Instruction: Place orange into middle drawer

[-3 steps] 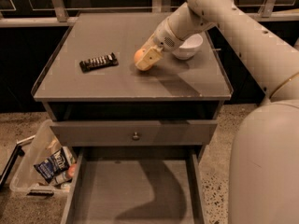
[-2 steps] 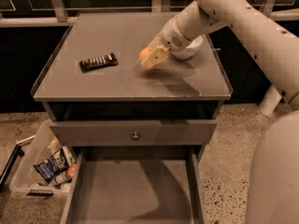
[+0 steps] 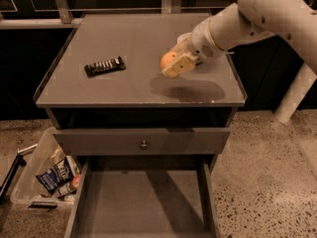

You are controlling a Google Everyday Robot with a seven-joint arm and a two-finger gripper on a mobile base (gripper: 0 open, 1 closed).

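Grey cabinet top (image 3: 124,38) serves as the reference point. The gripper (image 3: 174,66) hangs over its right-centre part at the end of the pale arm (image 3: 257,9), jaws clamped on the orange (image 3: 167,59), which shows at the left side of the cream fingers. Against the view a second ago, the fruit sits a little farther right. The shadow (image 3: 188,89) has spread and slid toward the top's front edge, apart from the fruit. That reads as a lift: the orange is now off the surface and carried. The arm has swung too; the robot's body no longer fills the space right of the top, and the wrist now covers the spot where the white bowl showed. The black bar (image 3: 104,66) on the top's left part has not moved. Below the top's front edge sits the knobbed drawer (image 3: 143,142), closed. Below that the middle drawer (image 3: 143,202) stands pulled out, its flat grey floor in view. A clear bin (image 3: 37,180) of packets rests on the floor left of the cabinet. Judgement: the pick is done and the transfer is starting. The orange must travel forward past the top's front edge, then down past the knobbed front, keeping clear of both.
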